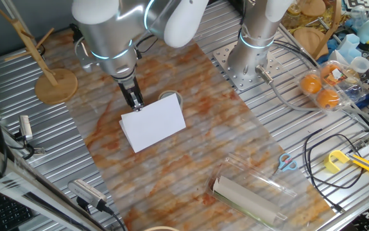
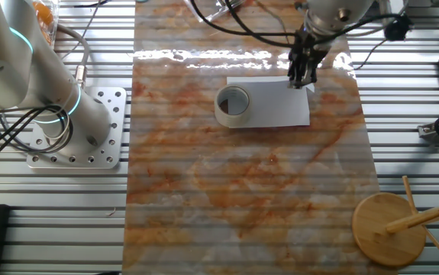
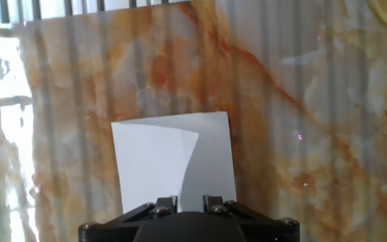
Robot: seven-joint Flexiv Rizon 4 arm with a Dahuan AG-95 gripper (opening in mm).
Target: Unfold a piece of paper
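Note:
The piece of paper point(image 1: 155, 125) is a plain white folded sheet lying on the marbled mat; it also shows in the other fixed view point(image 2: 276, 103). My gripper point(image 1: 136, 102) stands upright at the sheet's far left corner, and in the other fixed view point(image 2: 301, 79) it is at the sheet's top right edge. In the hand view the paper point(image 3: 173, 161) runs up between the fingers, and its brighter left layer lifts toward the gripper point(image 3: 190, 199) with a slanted edge. The jaws look narrowly shut on the top layer's edge.
A tape roll point(image 1: 170, 97) sits at the paper's far edge, touching it point(image 2: 233, 105). A wooden stand point(image 1: 54, 83) is at the left. A beige roll in a clear sleeve point(image 1: 248, 196) lies in front. Scissors point(image 1: 287, 162) and a second arm's base point(image 1: 251, 58) are at the right.

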